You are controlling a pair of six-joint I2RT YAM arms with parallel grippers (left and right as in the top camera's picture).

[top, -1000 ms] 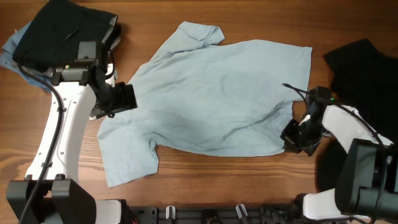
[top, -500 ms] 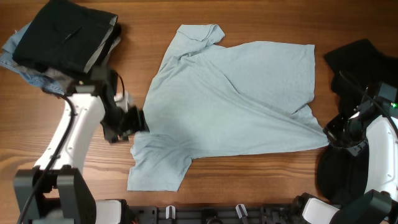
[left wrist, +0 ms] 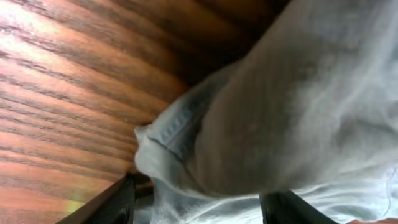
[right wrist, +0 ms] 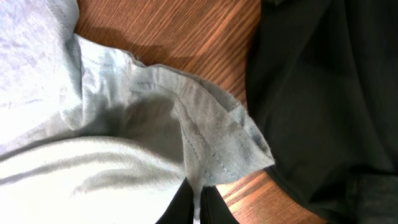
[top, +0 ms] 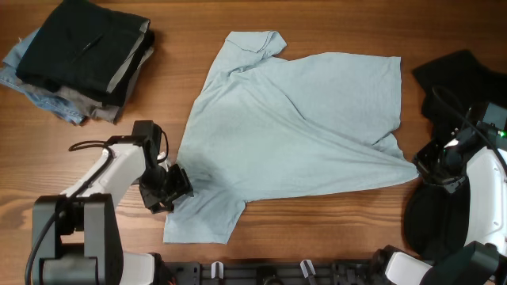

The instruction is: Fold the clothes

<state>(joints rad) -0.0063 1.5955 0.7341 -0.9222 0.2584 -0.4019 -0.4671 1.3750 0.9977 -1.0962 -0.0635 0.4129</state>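
From above I see the pale blue T-shirt (top: 301, 119) spread face-flat across the middle of the wooden surface (top: 317, 237), collar end toward the left, one sleeve at the top and the other hanging toward the near edge. A stack of folded dark clothes (top: 79, 55) sits at the far left corner, well apart from it, and a black garment (top: 463, 83) lies at the right, just beside the hem. The overhead camera places my left tool (top: 176, 188) at the shirt's left edge, right where the near sleeve joins the body, and my right tool (top: 425, 168) at the lower right hem corner, which is drawn out into a point with creases running back across the body. It does not show me either grip. The left wrist camera does: the two fingers (left wrist: 115, 202) stand wide apart at the bottom of the frame, and a bunched fold of stitched edge lies in the gap between them, with bare wood beyond; I cannot tell whether either finger presses on the cloth. The right wrist camera shows its fingers (right wrist: 176, 208) brought together on the stitched hem corner, pinching it, with the black garment touching the wood just to the right.
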